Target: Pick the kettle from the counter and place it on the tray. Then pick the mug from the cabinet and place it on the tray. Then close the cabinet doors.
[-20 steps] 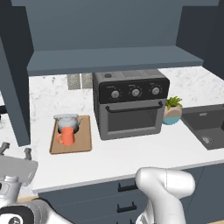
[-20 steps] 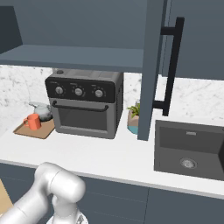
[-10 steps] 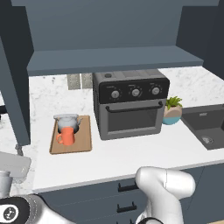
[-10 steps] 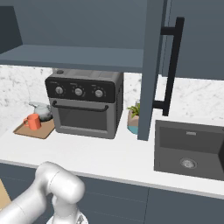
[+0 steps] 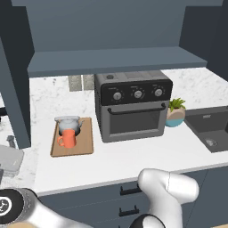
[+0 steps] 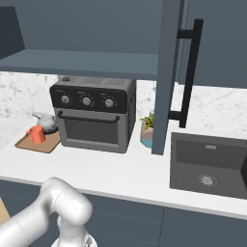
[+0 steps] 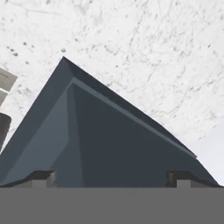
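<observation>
A: Start nearest you. How was your tool [image 7: 112, 177] standing?

B: My tool stood wide, both tips far apart with nothing between them. It looked straight at a dark blue-grey cabinet door [image 7: 100, 144], edge-on, with marble behind. I judged I had it there because the doors were what was left to do.

A: And on the bench [image 5: 133, 156]?

B: The tray [image 5: 84, 144] lay flat near the back left of the bench, just beside the toaster oven [image 5: 132, 107]. The mug [image 5: 67, 138] sat on it at the near end, and the kettle [image 5: 69, 124] touched or almost touched it just behind, also on the tray. Both were upright, so I took those two steps as done.

A: Further back?

B: The potted plant [image 5: 176, 113] stood to the right of the oven, between it and the sink [image 6: 212, 166]. Above, the cabinet [image 5: 111, 60] was open, its shelf bare. From my right side I saw the right cabinet door [image 6: 166, 77] swung out toward me, its black bar handle [image 6: 189, 72] facing right. The left door [image 5: 13, 89] hung open too. I reckoned I needed to push each panel flat, and a glancing push could slip off the edge
</observation>
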{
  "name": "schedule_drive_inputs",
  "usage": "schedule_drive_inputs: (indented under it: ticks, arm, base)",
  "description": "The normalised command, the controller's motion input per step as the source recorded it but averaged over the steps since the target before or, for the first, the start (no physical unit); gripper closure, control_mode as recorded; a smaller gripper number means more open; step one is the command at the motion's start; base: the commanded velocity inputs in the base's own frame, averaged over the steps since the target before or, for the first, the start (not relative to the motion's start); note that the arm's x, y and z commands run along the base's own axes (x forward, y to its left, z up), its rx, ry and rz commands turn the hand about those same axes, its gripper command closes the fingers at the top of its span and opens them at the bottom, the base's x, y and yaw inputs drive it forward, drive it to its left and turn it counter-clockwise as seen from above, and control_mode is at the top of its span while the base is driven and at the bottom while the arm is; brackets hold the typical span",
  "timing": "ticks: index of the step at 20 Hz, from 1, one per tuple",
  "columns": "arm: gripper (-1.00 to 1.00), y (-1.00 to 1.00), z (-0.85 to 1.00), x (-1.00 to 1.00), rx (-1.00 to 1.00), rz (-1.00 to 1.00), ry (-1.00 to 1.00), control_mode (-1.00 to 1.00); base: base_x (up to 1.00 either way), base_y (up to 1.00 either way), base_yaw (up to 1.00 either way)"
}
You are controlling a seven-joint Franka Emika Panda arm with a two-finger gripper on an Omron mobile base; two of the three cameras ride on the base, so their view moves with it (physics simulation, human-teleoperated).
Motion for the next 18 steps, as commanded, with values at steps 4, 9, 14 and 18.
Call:
schedule_drive_inputs:
  ticks: [4,9,14,18]
  arm:
    - [-1.00,-0.15,0.41,-0.09,0.03,0.00,0.00,-1.00]
    - [-1.00,-0.37,0.47,-0.11,0.11,0.00,0.00,-1.00]
    - [-1.00,-0.49,0.54,-0.05,0.13,0.00,0.03,-1.00]
    - [-1.00,-0.71,0.56,0.00,0.13,0.00,0.12,-1.00]
  base:
    - [0.00,0.00,0.00]
    - [0.00,0.00,0.00]
    - [0.00,0.00,0.00]
    - [0.00,0.00,0.00]
